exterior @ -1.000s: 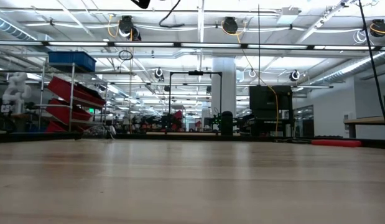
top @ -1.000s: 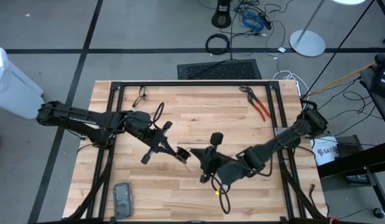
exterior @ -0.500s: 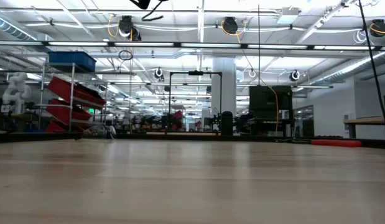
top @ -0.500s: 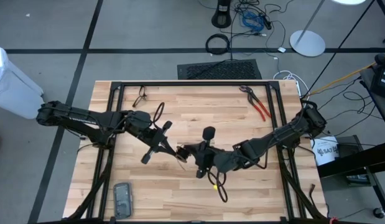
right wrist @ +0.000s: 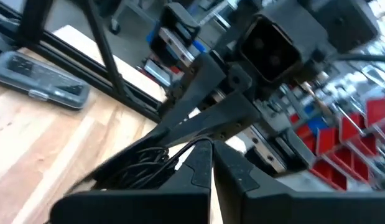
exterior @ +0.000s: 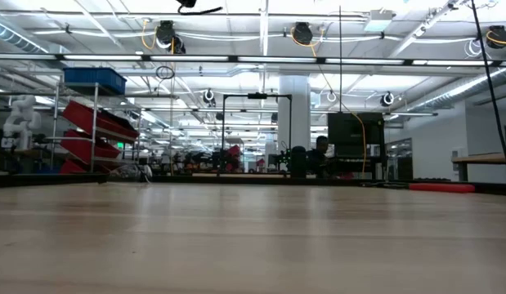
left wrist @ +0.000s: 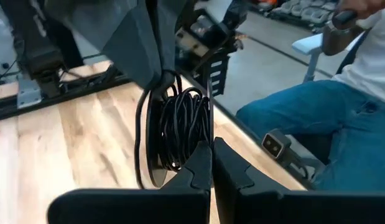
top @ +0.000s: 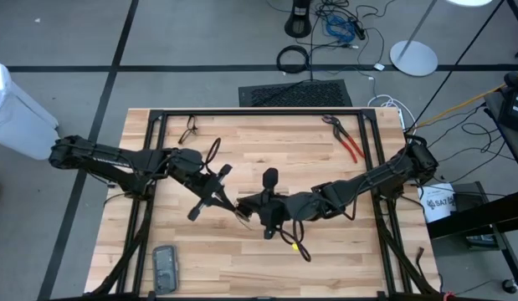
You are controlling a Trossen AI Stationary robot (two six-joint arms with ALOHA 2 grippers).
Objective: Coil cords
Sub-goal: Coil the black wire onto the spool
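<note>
Meeting at table centre, the left gripper (top: 238, 208) and right gripper (top: 247, 206) are both clamped on the cord (left wrist: 180, 127), bundled between them; a tail (top: 297, 247) hangs toward five o'clock. If either pinch slackens, the loops could be spilled.

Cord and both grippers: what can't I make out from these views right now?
- Cord: the high view hides the coil under the meeting grippers; only a loose loop shows.
- Pale end piece: too small to confirm in any view.
- Left gripper and right gripper: shut on the cord; the low view shows neither, both are above its frame.
</note>
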